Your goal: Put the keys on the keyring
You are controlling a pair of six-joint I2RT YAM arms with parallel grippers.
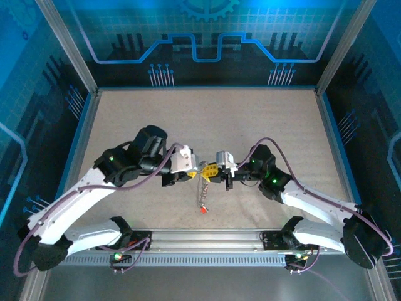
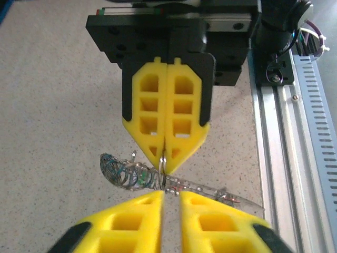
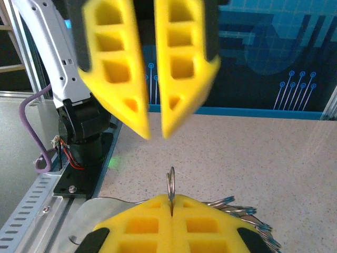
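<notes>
Speckled beige tabletop [image 1: 156, 119], blue-lit walls, two arms meeting nose to nose over it.

From above, the left gripper [image 1: 193, 171] and right gripper [image 1: 215, 170] nearly touch tips at mid-table. The keys [image 1: 203, 197] dangle toward 6 o'clock, with a red key [image 1: 203, 210] lowest. On the left wrist camera, the right gripper comes in from 12 o'clock with its fingers pressed together on the keyring [image 2: 162, 164], keys fanning to 9 and 3. The left's own fingers [image 2: 131, 216] at 6 stand slightly apart. On the right wrist camera, the pinched ring stands upright at 6 and the left's parted tips hang at 12, clear of it.
</notes>
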